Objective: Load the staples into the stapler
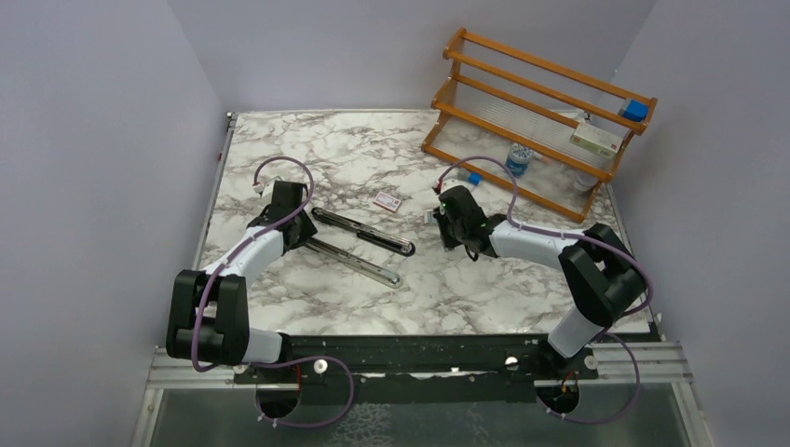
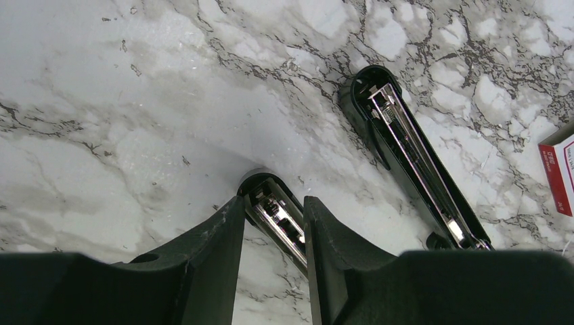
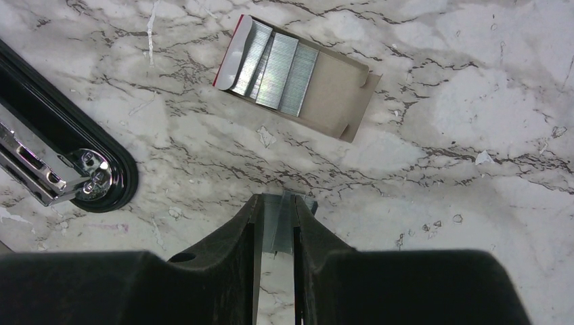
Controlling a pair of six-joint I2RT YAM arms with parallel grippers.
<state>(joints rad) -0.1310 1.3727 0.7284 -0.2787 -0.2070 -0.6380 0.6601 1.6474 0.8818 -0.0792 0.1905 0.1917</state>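
About halfway, I'd say. The stapler (image 1: 368,233) lies flipped open on the marble table (image 1: 484,289), silver channel bare, with the left gripper (image 2: 273,203) clamped across one half. The right gripper (image 3: 276,203) pinches a staple strip (image 3: 277,230), near the cardboard tray (image 3: 338,81) of spares. Left to do: seat the strip and close up.

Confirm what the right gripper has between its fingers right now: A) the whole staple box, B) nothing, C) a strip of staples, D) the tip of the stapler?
C: the right wrist view shows a silver staple strip pinched between the fingers of the right gripper, while the open box lies apart from it, farther ahead.
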